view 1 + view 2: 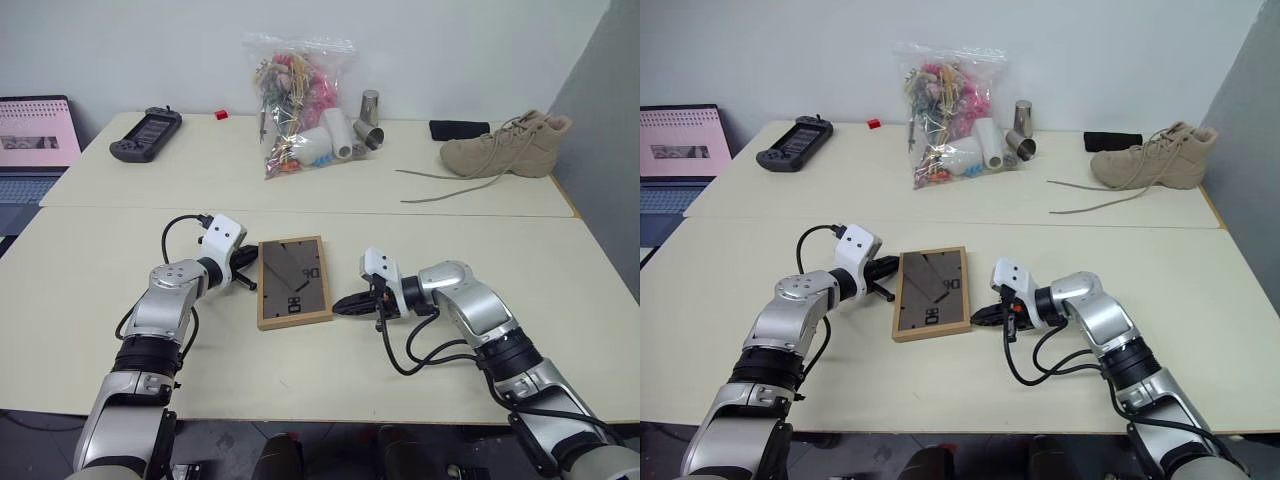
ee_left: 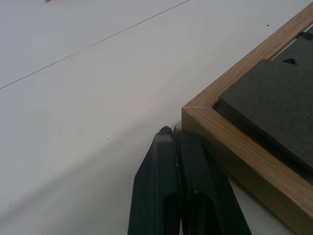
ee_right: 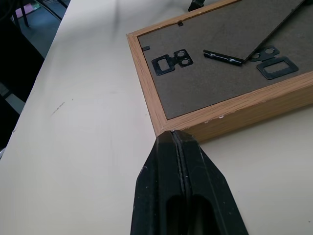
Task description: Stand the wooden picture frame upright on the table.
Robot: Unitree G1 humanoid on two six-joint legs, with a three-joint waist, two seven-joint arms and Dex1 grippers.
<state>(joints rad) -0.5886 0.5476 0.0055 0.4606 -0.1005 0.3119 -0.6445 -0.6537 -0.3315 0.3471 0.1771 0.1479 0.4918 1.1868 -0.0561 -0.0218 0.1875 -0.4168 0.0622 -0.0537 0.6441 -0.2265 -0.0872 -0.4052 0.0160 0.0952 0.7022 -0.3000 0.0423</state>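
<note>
Light wood framed the wooden picture frame (image 1: 293, 282), which lay flat on the near panel of the table (image 1: 560, 290), with its dark back panel turned up and the easel stand and small metal clips visible on it. It rested between the two arms, a little nearer than the seam that runs across the tabletop. The left gripper (image 1: 247, 271) was at the frame's left edge, near the far corner; its two black fingers (image 2: 181, 186) were pressed together and their tips were touching the wooden corner or were just beside it, holding nothing. The right gripper (image 1: 340, 304) pointed toward the frame's right edge near the near corner, also with its fingers (image 3: 183, 196) closed together and empty, the tips just at the wood. On the far panel stood a clear plastic bag (image 1: 300, 100) full of mixed small things, a black handheld device (image 1: 146, 133), a small red block (image 1: 220, 115), a tan boot (image 1: 510, 146) with loose laces and a flat black object (image 1: 460, 130). An open laptop (image 1: 30, 150) was beyond the table's left end.
</note>
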